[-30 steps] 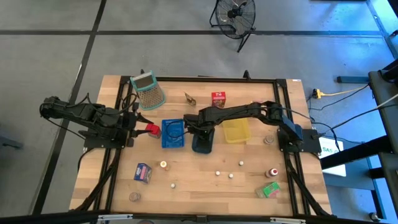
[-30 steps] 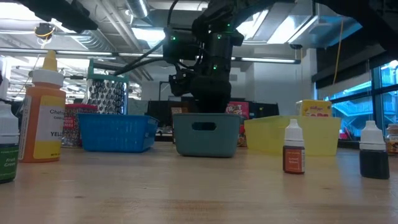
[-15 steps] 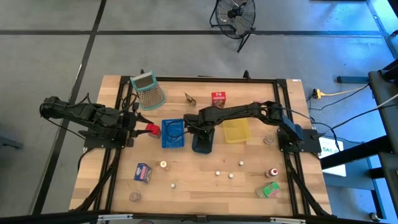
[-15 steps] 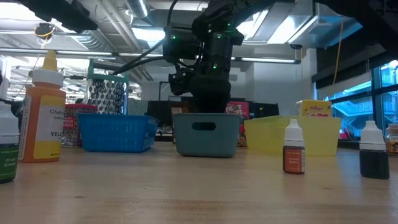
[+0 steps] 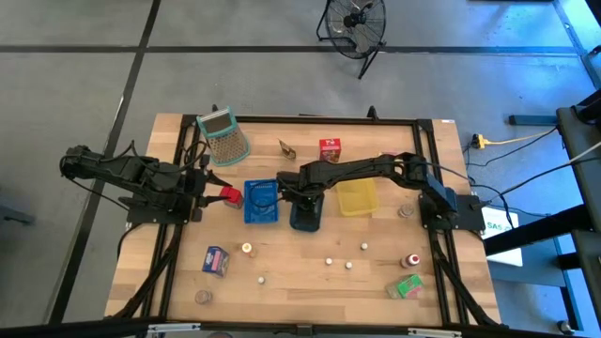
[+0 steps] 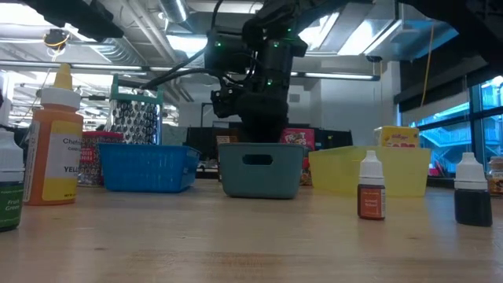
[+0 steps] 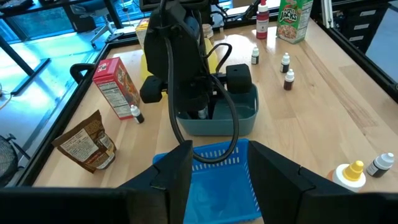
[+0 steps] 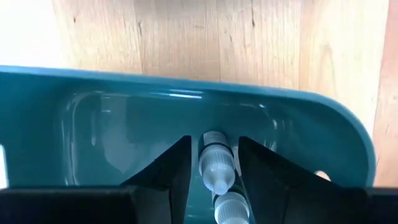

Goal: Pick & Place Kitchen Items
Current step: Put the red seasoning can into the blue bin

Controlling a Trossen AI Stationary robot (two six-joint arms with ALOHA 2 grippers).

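Placing is the step in hand: the right gripper hangs inside the grey-blue tray mid-table, jaws part open around a small white-capped bottle. Next it must lift clear. The left gripper, at the table's left, is empty.

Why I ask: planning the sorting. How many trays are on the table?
3, in a row mid-table: blue tray, grey-blue tray under the right gripper, yellow tray. None seems hidden.
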